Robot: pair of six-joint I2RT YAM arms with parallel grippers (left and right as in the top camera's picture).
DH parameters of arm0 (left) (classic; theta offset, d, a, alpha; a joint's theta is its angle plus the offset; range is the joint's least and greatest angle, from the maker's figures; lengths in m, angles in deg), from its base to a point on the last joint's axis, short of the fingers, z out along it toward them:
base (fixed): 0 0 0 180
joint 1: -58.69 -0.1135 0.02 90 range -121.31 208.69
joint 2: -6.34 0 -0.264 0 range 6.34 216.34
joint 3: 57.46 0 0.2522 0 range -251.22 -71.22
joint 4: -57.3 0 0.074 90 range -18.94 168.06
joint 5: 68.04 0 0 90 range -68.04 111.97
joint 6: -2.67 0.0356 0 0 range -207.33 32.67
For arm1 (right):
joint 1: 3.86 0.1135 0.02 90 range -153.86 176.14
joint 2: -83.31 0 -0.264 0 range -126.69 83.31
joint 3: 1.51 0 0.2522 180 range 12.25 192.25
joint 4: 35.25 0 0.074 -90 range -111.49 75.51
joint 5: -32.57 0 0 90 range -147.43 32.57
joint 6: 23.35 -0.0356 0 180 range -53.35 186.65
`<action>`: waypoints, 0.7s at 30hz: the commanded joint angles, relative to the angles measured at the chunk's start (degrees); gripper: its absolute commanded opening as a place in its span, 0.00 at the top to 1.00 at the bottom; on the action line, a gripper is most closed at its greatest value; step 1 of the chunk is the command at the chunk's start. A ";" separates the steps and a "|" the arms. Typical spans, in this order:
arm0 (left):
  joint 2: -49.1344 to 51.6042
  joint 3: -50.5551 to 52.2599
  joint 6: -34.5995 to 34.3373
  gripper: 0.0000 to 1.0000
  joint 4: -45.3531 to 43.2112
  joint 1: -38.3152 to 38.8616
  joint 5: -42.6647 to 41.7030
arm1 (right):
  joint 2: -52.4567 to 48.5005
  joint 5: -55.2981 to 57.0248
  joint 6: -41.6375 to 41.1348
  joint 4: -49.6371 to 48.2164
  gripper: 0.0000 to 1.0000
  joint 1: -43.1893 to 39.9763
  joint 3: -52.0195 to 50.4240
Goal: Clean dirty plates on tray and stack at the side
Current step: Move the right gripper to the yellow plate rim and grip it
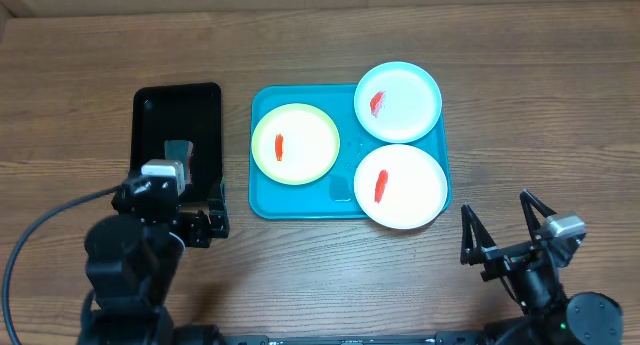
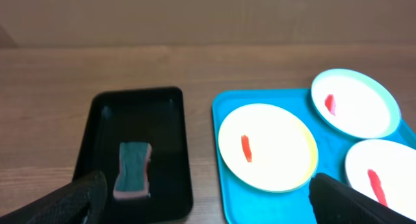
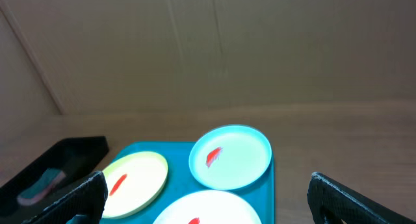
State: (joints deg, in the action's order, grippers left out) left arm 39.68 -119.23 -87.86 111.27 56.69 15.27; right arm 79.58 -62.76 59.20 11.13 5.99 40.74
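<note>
Overhead shows the white plate (image 1: 400,186) whole; right wrist crops it.

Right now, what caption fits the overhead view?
Red-smeared round yellow-green plate, light blue plate and white plate on a turquoise rectangular plastic tray beside a black tray.

The table (image 1: 80,75) is viewed straight down from high above by the overhead camera, with the blue tray (image 1: 300,200), the black tray (image 1: 175,110) and both arms (image 1: 130,265) taken in. From the left wrist the scene is viewed close and low, tilted down and forward across both trays, with its own fingertips (image 2: 71,201) at the bottom corners. From the right wrist a flatter view toward the back wall (image 3: 260,49) is given, and the blue tray with its plates (image 1: 398,103) is shared by all three views.
</note>
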 commanded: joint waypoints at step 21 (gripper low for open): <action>24.37 -33.46 -0.79 0.00 32.13 -0.28 -3.28 | -50.21 -5.33 0.07 32.52 0.00 0.28 45.03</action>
State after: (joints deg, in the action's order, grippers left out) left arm 62.13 -150.90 -87.86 142.65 56.71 13.32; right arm 33.94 -66.73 59.18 42.41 5.99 81.35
